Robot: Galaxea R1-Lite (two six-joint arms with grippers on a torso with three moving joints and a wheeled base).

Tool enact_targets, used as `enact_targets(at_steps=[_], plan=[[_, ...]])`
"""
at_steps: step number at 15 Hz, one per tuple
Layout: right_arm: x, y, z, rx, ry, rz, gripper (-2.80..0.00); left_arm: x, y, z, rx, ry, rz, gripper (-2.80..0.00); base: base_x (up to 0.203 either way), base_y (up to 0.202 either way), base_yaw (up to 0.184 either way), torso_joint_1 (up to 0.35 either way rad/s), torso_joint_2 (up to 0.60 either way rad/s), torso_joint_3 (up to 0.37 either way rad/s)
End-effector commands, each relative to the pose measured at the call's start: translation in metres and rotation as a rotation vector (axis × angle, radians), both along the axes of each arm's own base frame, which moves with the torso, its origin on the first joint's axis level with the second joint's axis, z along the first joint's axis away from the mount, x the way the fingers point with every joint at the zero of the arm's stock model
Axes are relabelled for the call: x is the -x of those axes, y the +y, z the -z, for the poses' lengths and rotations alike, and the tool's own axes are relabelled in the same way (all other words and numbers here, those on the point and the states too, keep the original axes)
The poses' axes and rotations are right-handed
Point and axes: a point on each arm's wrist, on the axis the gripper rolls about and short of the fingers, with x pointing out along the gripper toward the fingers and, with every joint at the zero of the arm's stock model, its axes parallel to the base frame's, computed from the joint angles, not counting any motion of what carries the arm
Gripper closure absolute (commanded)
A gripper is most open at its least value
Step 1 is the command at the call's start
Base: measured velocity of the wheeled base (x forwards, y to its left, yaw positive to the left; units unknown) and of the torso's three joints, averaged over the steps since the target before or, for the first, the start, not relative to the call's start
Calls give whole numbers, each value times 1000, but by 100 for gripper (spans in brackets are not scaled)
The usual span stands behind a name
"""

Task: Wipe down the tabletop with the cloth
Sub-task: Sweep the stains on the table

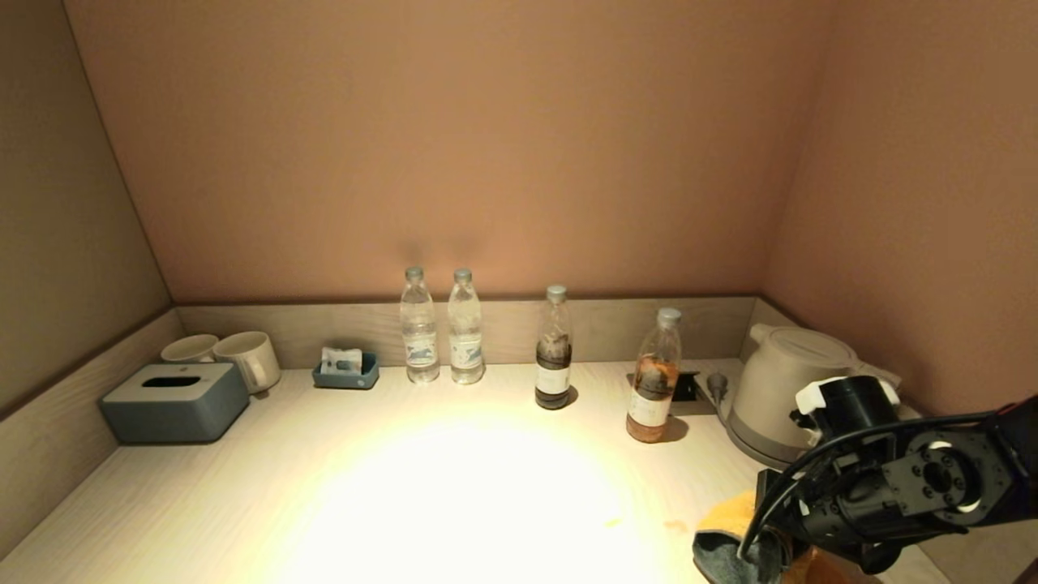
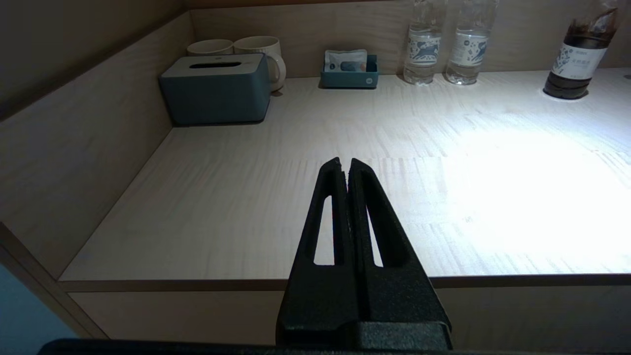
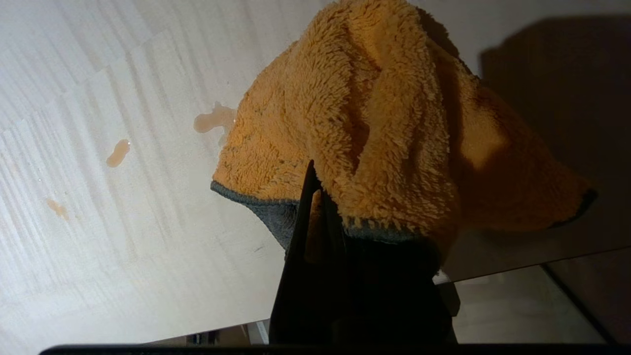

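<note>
On pale tabletop (image 1: 324, 478), orange stains (image 3: 118, 153).

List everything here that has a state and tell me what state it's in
Cloth: bunched, pinched by the right gripper at the tabletop's near right edge.
Tabletop: orange spills unwiped.
Left gripper: shut, empty, at the near edge.
Four bottles: upright, capped.
Kettle: lid shut.
Two mugs: upright.
</note>
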Motion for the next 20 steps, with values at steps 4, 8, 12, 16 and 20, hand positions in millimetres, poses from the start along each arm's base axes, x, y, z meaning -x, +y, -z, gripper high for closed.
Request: enact_targets(at_steps=[4, 8, 12, 16, 20], plan=[[-17, 2, 13, 13, 31, -5, 0, 0, 0, 0, 0, 1, 1, 0, 0, 0, 0, 0, 0, 0], [-18, 8, 18, 34, 54, -23, 0, 0, 0, 0, 0, 1, 0, 0, 0, 0, 0, 0, 0, 0], [-14, 51, 30, 166, 94, -135, 0, 0, 0, 0, 0, 1, 0, 0, 0, 0, 0, 0, 0, 0], [-19, 74, 44, 194, 121, -200, 0, 0, 0, 0, 0, 1, 0, 0, 0, 0, 0, 0, 0, 0], [-44, 104, 44, 186, 59, -267, 0, 0, 0, 0, 0, 1, 0, 0, 0, 0, 0, 0, 0, 0]])
